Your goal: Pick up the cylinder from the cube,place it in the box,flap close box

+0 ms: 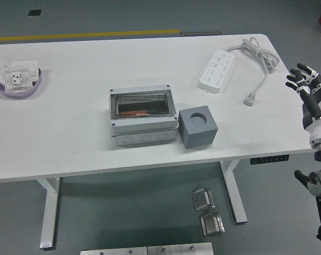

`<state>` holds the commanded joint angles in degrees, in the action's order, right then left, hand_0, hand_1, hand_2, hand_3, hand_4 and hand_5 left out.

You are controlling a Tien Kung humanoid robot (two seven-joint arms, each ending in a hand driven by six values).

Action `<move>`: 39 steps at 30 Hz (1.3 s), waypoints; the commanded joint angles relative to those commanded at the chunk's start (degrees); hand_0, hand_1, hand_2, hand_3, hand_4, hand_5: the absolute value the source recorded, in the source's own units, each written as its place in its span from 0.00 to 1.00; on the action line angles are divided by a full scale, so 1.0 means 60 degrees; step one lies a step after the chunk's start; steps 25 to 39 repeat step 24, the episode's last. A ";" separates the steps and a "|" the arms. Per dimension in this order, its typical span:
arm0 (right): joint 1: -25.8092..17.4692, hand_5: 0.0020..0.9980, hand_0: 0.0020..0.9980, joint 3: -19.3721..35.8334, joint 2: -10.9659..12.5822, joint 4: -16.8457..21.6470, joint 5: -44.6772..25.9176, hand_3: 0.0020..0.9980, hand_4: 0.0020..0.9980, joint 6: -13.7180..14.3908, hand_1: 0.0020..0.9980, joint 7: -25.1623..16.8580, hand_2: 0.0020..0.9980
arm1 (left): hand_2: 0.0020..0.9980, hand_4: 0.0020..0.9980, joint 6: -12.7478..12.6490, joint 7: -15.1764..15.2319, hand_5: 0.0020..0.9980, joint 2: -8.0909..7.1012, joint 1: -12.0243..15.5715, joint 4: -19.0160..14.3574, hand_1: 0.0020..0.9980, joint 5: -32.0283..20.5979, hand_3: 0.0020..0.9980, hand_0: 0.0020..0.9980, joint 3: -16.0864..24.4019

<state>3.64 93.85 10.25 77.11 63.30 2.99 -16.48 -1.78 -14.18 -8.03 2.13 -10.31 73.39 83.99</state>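
A grey box (143, 116) with a clear flap lid lying shut sits at the middle of the white table (75, 143). Through the lid a dark and reddish object shows inside. Right beside it stands a dark grey cube (198, 127) with a round hole in its top; the hole looks empty and no cylinder is visible on it. My right hand (303, 79) hovers past the table's right edge, fingers spread, holding nothing, far from the cube. The left arm is out of sight.
A white power strip (217, 70) with its grey cable and plug (249, 99) lies at the back right. A purple bowl with white socket plates (17, 79) sits at the far left. Metal parts lie on the floor under the table.
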 joint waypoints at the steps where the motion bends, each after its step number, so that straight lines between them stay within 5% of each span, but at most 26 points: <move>1: -0.0003 0.45 0.71 0.0015 0.0002 0.0002 0.0000 0.74 0.78 0.0000 0.70 0.0002 0.72 | 0.71 0.79 0.0001 0.0006 0.45 0.0006 0.0003 0.0000 0.69 0.0000 0.85 0.70 0.0000; 39: -0.0015 0.44 0.71 0.0044 0.0045 0.0013 -0.0035 0.74 0.78 0.0014 0.69 -0.0034 0.71 | 0.70 0.78 0.0040 0.0146 0.45 0.0085 -0.0007 0.0000 0.69 -0.0103 0.84 0.70 -0.0156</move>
